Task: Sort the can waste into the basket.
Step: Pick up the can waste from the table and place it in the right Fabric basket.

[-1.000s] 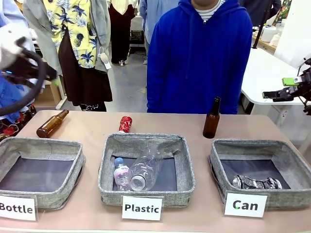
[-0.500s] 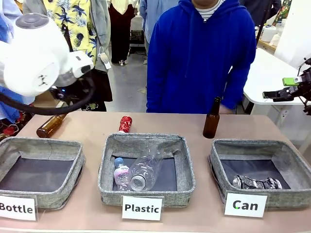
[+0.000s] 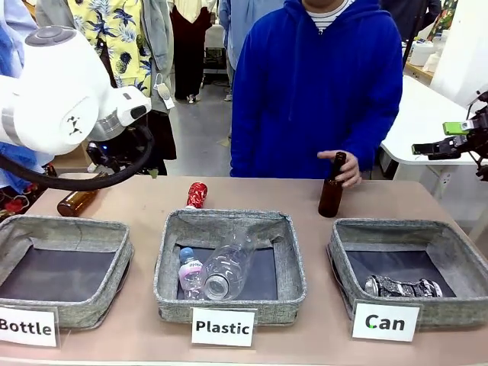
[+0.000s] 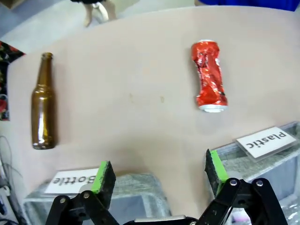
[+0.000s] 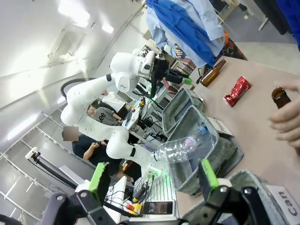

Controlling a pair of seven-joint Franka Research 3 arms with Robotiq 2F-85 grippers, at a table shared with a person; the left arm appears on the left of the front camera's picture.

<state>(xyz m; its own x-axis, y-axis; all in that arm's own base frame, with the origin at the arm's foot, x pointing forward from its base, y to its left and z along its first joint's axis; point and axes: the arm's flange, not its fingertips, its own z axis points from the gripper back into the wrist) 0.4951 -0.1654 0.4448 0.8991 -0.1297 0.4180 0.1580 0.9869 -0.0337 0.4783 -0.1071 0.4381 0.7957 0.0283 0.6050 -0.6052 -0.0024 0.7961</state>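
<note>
Left claw (image 4: 159, 169), jaws wide, above table (image 4: 140, 89)

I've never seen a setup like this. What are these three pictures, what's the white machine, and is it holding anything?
The white machine is one of two robot arms at a table, facing a person in blue. The front picture looks across the table from between the arms; the other two come from a camera on each wrist. The left arm's fingers and right arm's fingers, green-padded, are open, holding nothing. Of three grey baskets, the Can basket holds a crushed silver can; a red can lies on the table beyond the Plastic basket. The person's hand is at the neck of a standing brown bottle; a second bottle lies at the left.
</note>
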